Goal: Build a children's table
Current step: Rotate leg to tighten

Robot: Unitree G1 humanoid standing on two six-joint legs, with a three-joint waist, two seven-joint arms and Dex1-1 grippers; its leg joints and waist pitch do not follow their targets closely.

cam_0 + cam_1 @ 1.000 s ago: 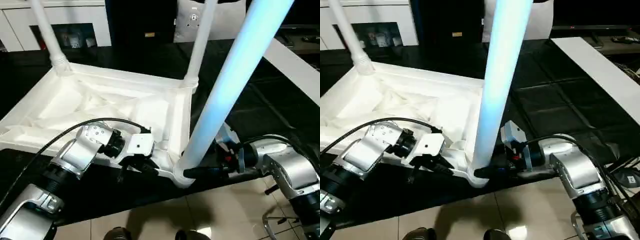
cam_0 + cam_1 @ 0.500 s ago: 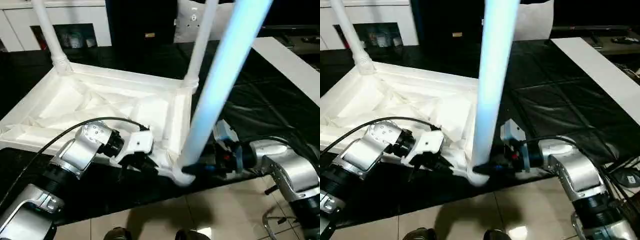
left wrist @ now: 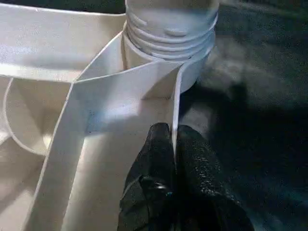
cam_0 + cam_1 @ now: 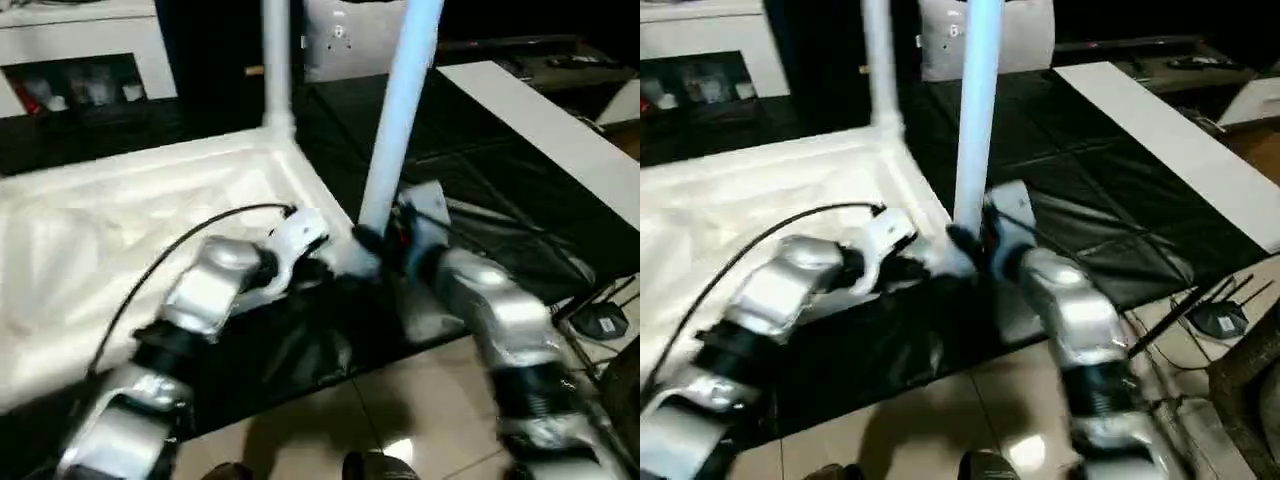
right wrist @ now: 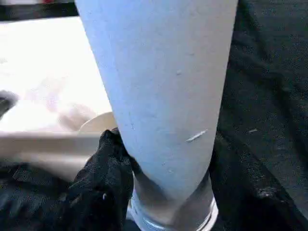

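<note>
The children's table lies upside down on a black mat, its ribbed white top point(image 4: 110, 220) facing up. One leg point(image 4: 277, 60) stands in the far corner socket. A second leg point(image 4: 395, 130) stands almost upright in the near corner socket point(image 3: 168, 43). My left gripper point(image 3: 173, 139) is shut on the thin rim wall of the top right beside that socket. My right gripper point(image 4: 372, 240) grips the base of that leg point(image 5: 163, 86), with one black finger point(image 5: 103, 183) pressed against its side and the other hidden behind it.
A flat white board point(image 4: 540, 120) lies on the black mat point(image 4: 480, 200) to the right. White cabinets point(image 4: 80, 40) stand at the back left. Tiled floor point(image 4: 400, 420) begins at the mat's near edge, with cables and a stand point(image 4: 600, 320) at the right.
The camera has swung, so the whole picture has shifted. The leg in my right gripper leaned to the right before and now stands nearly upright in its socket. Both grips are unchanged.
</note>
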